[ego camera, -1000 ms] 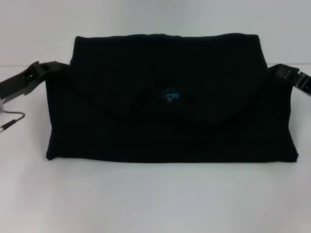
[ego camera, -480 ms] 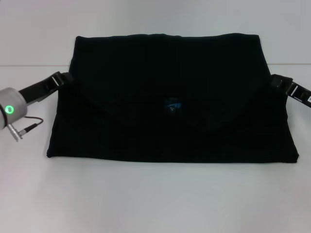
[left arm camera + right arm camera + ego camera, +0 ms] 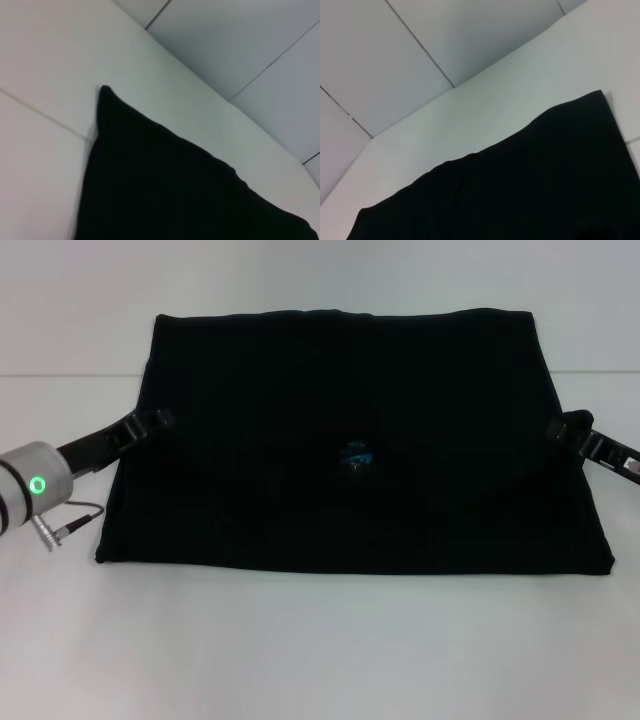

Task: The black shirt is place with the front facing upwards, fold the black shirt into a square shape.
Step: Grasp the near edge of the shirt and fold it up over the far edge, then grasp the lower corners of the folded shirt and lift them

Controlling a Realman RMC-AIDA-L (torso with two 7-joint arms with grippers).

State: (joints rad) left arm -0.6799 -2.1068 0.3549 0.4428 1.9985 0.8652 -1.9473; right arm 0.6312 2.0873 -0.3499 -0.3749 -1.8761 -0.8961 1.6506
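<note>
Black shirt (image 3: 350,440) folded, left gripper (image 3: 150,423), right gripper (image 3: 565,428) flanking

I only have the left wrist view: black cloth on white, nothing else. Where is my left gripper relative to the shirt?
Observer: In the head view the left gripper sits at the left side edge of the black shirt, about halfway up it.
Operator: And the right arm?
Observer: The right gripper mirrors it at the right side edge, at about the same height.
Operator: Is the shirt folded yet?
Observer: Partly. It lies as a wide rectangle on the white table, wider than tall, not a square.
Operator: Any marking showing?
Observer: Only a small blue label near the middle; no lettering shows.
</note>
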